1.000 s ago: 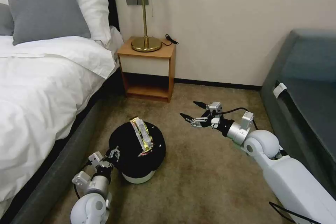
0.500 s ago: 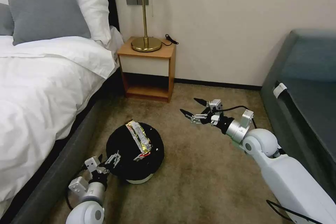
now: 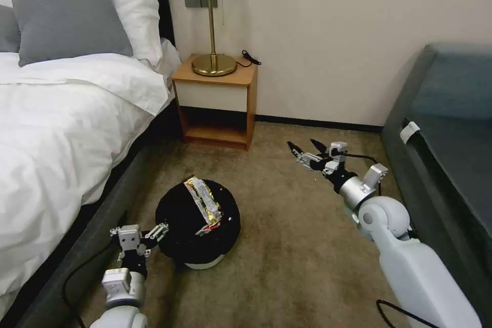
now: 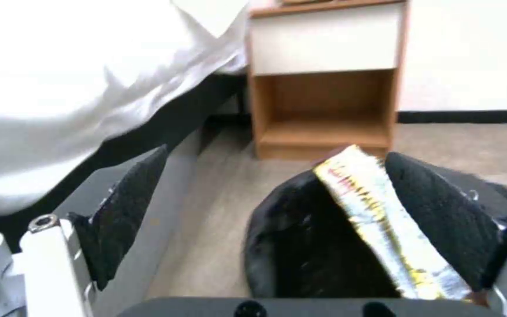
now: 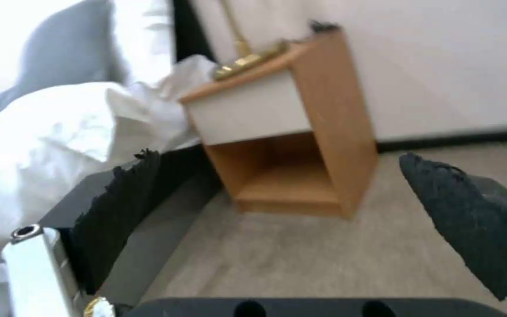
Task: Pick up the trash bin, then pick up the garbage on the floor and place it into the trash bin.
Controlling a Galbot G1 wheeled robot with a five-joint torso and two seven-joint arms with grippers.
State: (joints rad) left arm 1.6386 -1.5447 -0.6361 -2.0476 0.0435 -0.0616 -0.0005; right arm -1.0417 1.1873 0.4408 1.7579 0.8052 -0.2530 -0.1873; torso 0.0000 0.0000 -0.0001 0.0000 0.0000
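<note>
Since a second ago the left gripper (image 3: 154, 230) has let go of the trash bin (image 3: 197, 225) and drawn back, and the right gripper (image 3: 303, 149) has swung toward the wall. Head view: the bin stands on the carpet (image 3: 297, 246) beside the bed (image 3: 61, 128), a gold wrapper (image 3: 204, 204) across its mouth. Left wrist view: fingers (image 4: 127, 211) spread wide, bin (image 4: 300, 246) just ahead. Right wrist view: fingers (image 5: 121, 207) spread, empty, facing the nightstand (image 5: 277, 127).

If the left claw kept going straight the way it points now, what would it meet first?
Most likely the nightstand: the open left claw points over the bin's bagged rim, close beside it, though depth is hard to judge.
</note>
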